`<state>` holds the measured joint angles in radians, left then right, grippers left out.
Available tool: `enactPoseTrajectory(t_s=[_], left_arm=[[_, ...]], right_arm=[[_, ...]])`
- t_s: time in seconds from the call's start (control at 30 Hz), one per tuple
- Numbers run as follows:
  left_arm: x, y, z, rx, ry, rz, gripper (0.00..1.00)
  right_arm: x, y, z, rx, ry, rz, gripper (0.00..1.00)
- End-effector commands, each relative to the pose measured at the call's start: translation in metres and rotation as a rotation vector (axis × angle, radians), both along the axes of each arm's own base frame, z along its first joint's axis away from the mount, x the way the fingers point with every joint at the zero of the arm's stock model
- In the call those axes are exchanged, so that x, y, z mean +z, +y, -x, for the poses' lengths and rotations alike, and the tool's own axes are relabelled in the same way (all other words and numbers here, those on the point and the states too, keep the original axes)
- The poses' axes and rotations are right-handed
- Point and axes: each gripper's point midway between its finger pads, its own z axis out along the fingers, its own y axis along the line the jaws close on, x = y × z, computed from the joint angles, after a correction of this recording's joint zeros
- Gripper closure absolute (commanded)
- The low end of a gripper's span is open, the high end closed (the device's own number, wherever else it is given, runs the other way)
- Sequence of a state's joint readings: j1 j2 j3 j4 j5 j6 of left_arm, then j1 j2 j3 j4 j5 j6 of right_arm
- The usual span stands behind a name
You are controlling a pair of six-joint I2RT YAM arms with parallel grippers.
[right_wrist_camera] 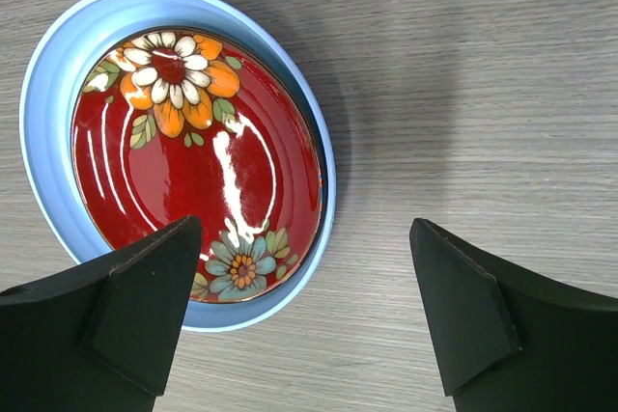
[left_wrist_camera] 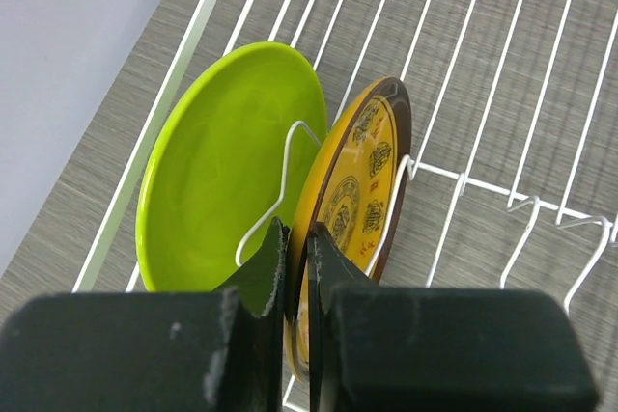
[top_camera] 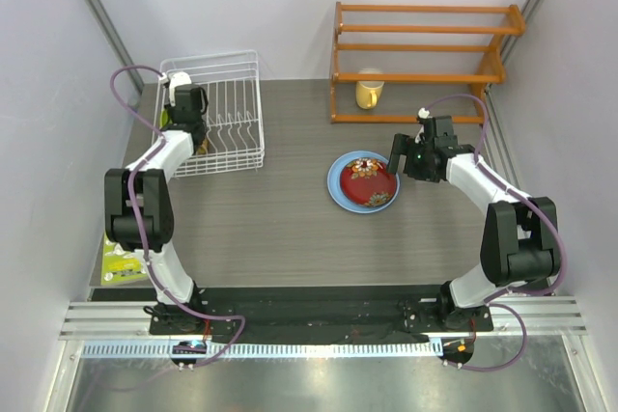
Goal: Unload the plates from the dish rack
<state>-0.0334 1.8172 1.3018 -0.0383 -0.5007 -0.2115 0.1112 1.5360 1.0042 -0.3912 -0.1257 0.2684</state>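
Observation:
The white wire dish rack (top_camera: 232,108) stands at the back left. In the left wrist view the lime green plate (left_wrist_camera: 217,176) and the amber-yellow plate (left_wrist_camera: 365,176) stand on edge between the rack's prongs (left_wrist_camera: 463,180). My left gripper (left_wrist_camera: 299,250) is shut on the amber plate's rim, inside the rack (top_camera: 193,132). The dark red flowered plate (top_camera: 368,181) lies on the light blue plate (top_camera: 336,183) mid-table; both show in the right wrist view (right_wrist_camera: 193,171) (right_wrist_camera: 48,94). My right gripper (right_wrist_camera: 304,229) is open and empty, just above their right edge (top_camera: 401,156).
An orange wooden shelf (top_camera: 415,45) stands at the back right with a yellow mug (top_camera: 368,92) under it. A green packet (top_camera: 124,262) lies at the table's left front edge. Grey walls close in both sides.

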Motion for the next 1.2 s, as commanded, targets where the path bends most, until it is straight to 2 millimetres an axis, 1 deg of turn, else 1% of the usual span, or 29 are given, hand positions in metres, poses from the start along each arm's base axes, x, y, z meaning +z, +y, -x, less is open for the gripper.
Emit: enactPoseTrajectory(t_s=[0.0,0.1,0.13,0.2,0.23,0.27,0.3,0.33,0.4,0.47,0.5,0.57,0.6,0.63,0.67,0.7,0.73,0.77,0.8,0.87,0.9,0.93,0.97,1.03,1.07,1.1,1.13,1.17], left_arm=[[0.035,-0.001,-0.008,0.02,-0.121,0.042,1.0],[0.058,-0.001,-0.004,0.005,-0.148,0.002,1.0],[0.067,-0.004,-0.003,-0.004,-0.159,-0.013,1.0],[0.093,-0.003,0.004,-0.007,-0.183,-0.074,1.0],[0.102,-0.008,0.006,-0.017,-0.19,-0.095,1.0],[0.117,-0.009,0.011,-0.021,-0.206,-0.124,1.0],[0.125,-0.007,0.016,-0.011,-0.197,-0.176,1.0],[0.131,-0.012,0.018,-0.021,-0.195,-0.202,1.0],[0.144,-0.014,0.025,-0.023,-0.195,-0.249,1.0],[0.152,-0.018,0.033,-0.01,-0.187,-0.294,1.0],[0.159,-0.019,0.039,-0.006,-0.202,-0.291,1.0],[0.155,-0.03,0.046,-0.041,-0.199,-0.235,1.0],[0.161,-0.035,0.053,-0.057,-0.221,-0.202,1.0],[0.155,-0.047,0.055,-0.11,-0.216,-0.145,1.0],[0.155,-0.055,0.056,-0.118,-0.243,-0.07,1.0],[0.149,-0.063,0.059,-0.142,-0.24,-0.025,1.0],[0.149,-0.072,0.064,-0.17,-0.25,0.037,1.0],[0.146,-0.096,0.063,-0.254,-0.268,0.158,1.0],[0.135,-0.108,0.067,-0.289,-0.254,0.222,1.0],[0.133,-0.131,0.07,-0.355,-0.278,0.338,1.0],[0.123,-0.152,0.074,-0.419,-0.264,0.454,1.0],[0.125,-0.165,0.074,-0.459,-0.278,0.499,1.0],[0.117,-0.185,0.078,-0.53,-0.249,0.564,1.0],[0.113,-0.208,0.079,-0.574,-0.237,0.646,1.0],[0.108,-0.218,0.082,-0.601,-0.221,0.681,1.0],[0.106,-0.235,0.089,-0.642,-0.198,0.736,1.0],[0.11,-0.244,0.089,-0.669,-0.216,0.754,1.0],[0.106,-0.251,0.091,-0.68,-0.206,0.771,1.0]], right_arm=[[0.007,0.001,-0.003,0.011,-0.024,-0.001,0.05],[0.008,0.0,-0.003,0.007,-0.027,0.004,0.05],[0.009,-0.001,-0.003,0.004,-0.029,0.006,0.05],[0.01,-0.001,-0.003,0.003,-0.034,0.008,0.05],[0.01,-0.001,-0.003,0.003,-0.032,0.008,0.05],[0.011,-0.002,-0.004,-0.001,-0.036,0.011,0.05],[0.011,-0.002,-0.003,0.0,-0.036,0.01,0.05],[0.012,-0.002,-0.004,0.0,-0.039,0.011,0.05],[0.013,-0.003,-0.004,-0.004,-0.04,0.012,0.05],[0.017,-0.002,-0.004,-0.006,-0.052,0.008,0.05],[0.02,-0.001,-0.004,-0.003,-0.058,0.0,0.05],[0.032,0.003,-0.006,0.002,-0.085,-0.023,0.05],[0.036,0.008,-0.006,0.017,-0.091,-0.047,0.05],[0.043,0.011,-0.006,0.02,-0.106,-0.065,0.05],[0.05,0.015,-0.008,0.03,-0.123,-0.083,0.06],[0.055,0.018,-0.009,0.038,-0.132,-0.1,0.06],[0.062,0.029,-0.007,0.071,-0.145,-0.135,0.07],[0.071,0.035,-0.01,0.079,-0.17,-0.159,0.07],[0.076,0.04,-0.01,0.089,-0.182,-0.178,0.08],[0.091,0.062,-0.01,0.138,-0.22,-0.248,0.08],[0.097,0.07,-0.009,0.154,-0.232,-0.276,0.08],[0.102,0.079,-0.009,0.174,-0.248,-0.303,0.09],[0.112,0.095,-0.008,0.206,-0.273,-0.355,0.08],[0.119,0.109,-0.007,0.232,-0.289,-0.395,0.09],[0.125,0.119,-0.006,0.251,-0.304,-0.425,0.08],[0.129,0.124,-0.007,0.256,-0.313,-0.445,0.08],[0.13,0.128,-0.006,0.263,-0.318,-0.461,0.09],[0.135,0.134,-0.007,0.282,-0.341,-0.482,0.08]])
